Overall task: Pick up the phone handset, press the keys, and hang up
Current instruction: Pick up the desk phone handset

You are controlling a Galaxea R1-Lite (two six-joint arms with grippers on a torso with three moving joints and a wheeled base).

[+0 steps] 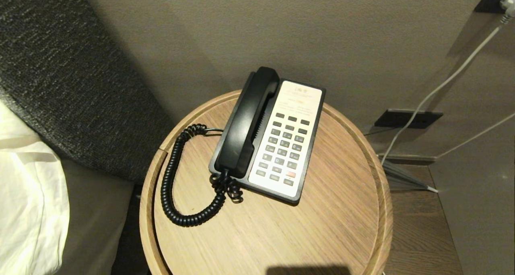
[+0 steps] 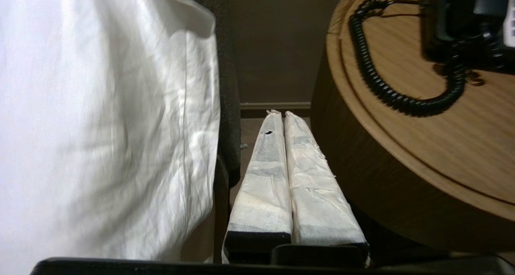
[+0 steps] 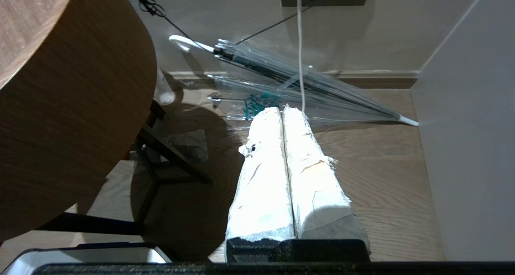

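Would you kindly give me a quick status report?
Left gripper shut, beside table; right gripper shut, low over floor. Handset on cradle. Path clear.

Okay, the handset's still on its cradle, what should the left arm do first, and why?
Probably raise the left gripper and open it: it sits shut, low between the bedding and the round table, while the phone handset rests on the cradle.

Head view: warm, dim indoor light, sharp focus; dark shadow at near edge of desk point(image 1: 342, 210). Left wrist view: white bedding point(image 2: 100, 118) overexposed and motion-blurred, coiled cord point(image 2: 374, 77) soft. Right wrist view: glare on taped right hand point(image 3: 283, 110); desk shadow across floor point(image 3: 382, 178).
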